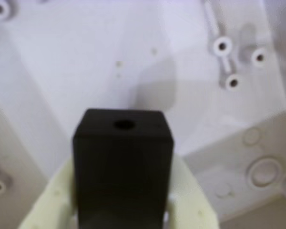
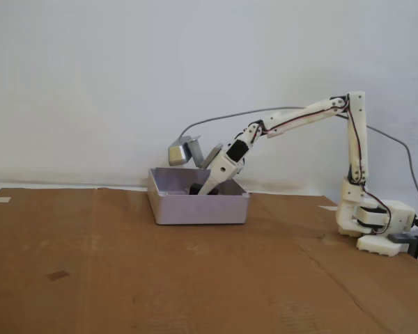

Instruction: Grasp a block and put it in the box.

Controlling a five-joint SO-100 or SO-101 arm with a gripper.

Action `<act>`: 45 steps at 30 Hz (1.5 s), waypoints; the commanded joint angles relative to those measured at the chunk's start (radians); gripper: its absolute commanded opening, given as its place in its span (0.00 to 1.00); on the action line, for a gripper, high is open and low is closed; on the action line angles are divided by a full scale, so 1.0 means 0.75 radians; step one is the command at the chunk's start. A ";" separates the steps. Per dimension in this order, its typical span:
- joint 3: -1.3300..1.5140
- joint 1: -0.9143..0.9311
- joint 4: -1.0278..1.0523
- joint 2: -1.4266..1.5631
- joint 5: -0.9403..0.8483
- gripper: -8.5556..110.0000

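In the wrist view a black block point(image 1: 123, 167) with a round hole in its end stands between my gripper's cream fingers point(image 1: 55, 200), which are shut on it. It hangs just above the white inside floor of the box point(image 1: 86, 62). In the fixed view the gripper point(image 2: 202, 189) reaches down into the grey-white box point(image 2: 195, 209) from the right, and a dark bit of the block point(image 2: 195, 188) shows above the box's front wall.
The box floor has raised screw posts point(image 1: 222, 46) and round knock-out marks point(image 1: 263, 171). The box stands on brown cardboard point(image 2: 160, 278). The arm's base point(image 2: 373, 226) sits at the right. A grey cable point(image 2: 223, 118) loops behind.
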 commanded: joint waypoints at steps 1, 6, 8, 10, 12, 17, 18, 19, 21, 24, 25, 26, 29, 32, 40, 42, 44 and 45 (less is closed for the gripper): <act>-0.172 -0.016 -0.025 0.041 -0.008 0.07; -0.170 -0.016 -0.090 0.000 -0.008 0.07; -0.170 -0.018 -0.090 -0.006 -0.008 0.07; -0.168 -0.018 -0.094 -0.010 -0.008 0.07; -0.168 -0.018 -0.096 -0.010 -0.008 0.07; -0.160 -0.018 -0.096 -0.010 -0.008 0.07; -0.160 -0.018 -0.096 -0.010 -0.008 0.07; -0.160 -0.018 -0.096 -0.006 -0.008 0.07; -0.160 -0.018 -0.096 -0.004 -0.008 0.07; -0.160 -0.018 -0.082 0.004 -0.008 0.07; -0.155 -0.018 -0.082 0.006 -0.008 0.08; -0.151 -0.018 -0.080 0.008 -0.008 0.09; -0.153 -0.018 -0.080 0.008 -0.008 0.22; -0.164 -0.020 -0.080 0.004 -0.008 0.36; -0.157 -0.022 -0.082 0.012 -0.008 0.42; -0.164 -0.022 -0.082 0.014 -0.008 0.42; -0.170 -0.022 -0.082 0.016 -0.008 0.42; -0.172 -0.031 -0.082 0.018 -0.008 0.42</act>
